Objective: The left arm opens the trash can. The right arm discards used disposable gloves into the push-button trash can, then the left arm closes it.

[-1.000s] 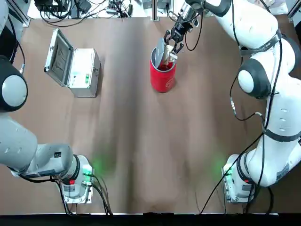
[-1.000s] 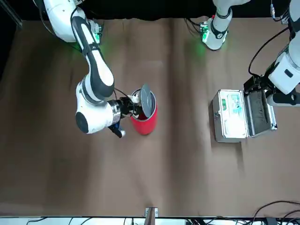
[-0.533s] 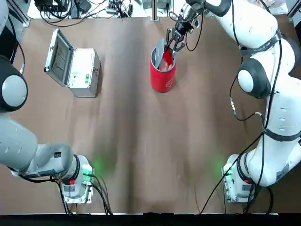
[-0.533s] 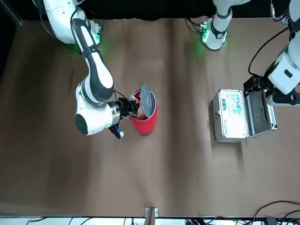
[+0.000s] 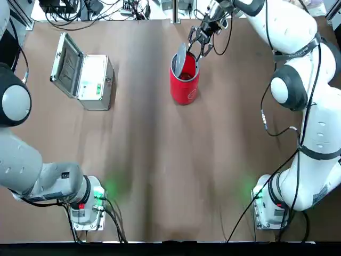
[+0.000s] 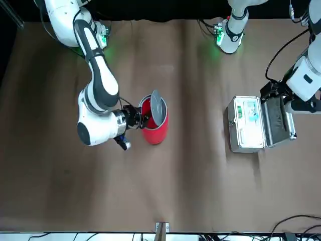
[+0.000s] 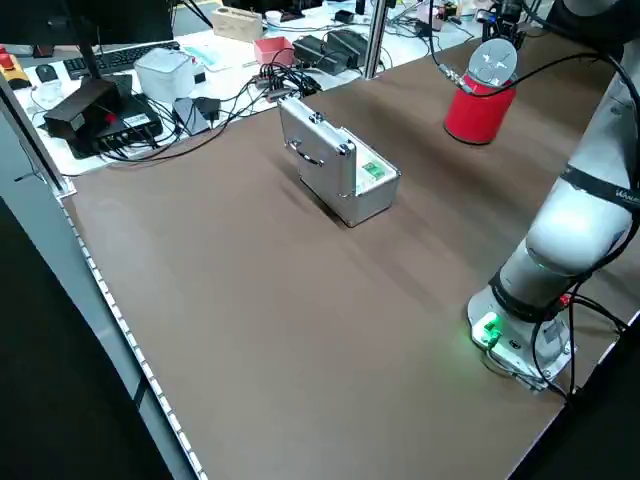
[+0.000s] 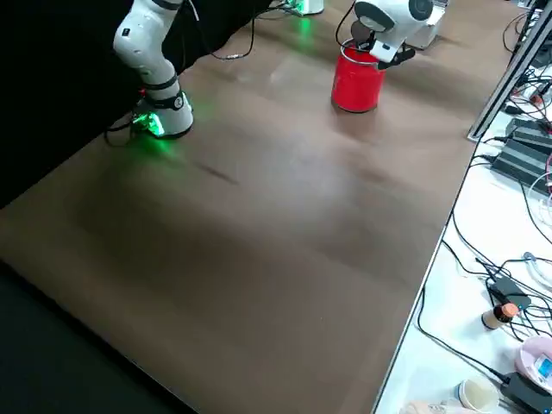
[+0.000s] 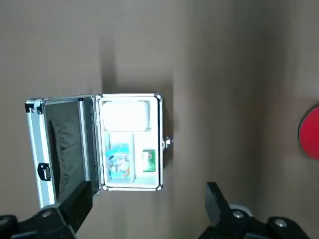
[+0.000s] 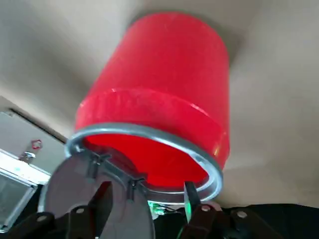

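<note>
Now the red trash can (image 5: 184, 81) stands on the bench (image 5: 160, 160) with its lid (image 5: 181, 55) flipped up. The right claw (image 5: 201, 41) hangs just above the rim, fingers spread and empty. No gloves show; they may be down inside. The lid looks light and thin, so a soft push on its top edge should shut it. The left claw (image 9: 144, 209) is open and empty above the silver box (image 9: 130, 141).

No text, brand or number can be read anywhere in these views. The silver case (image 9: 130, 142) holds small packets with blue and green printed labels, but their lettering is too small to make out. The trash can (image 5: 184, 84) shows a faint pale mark on its red side that is likewise illegible.
</note>
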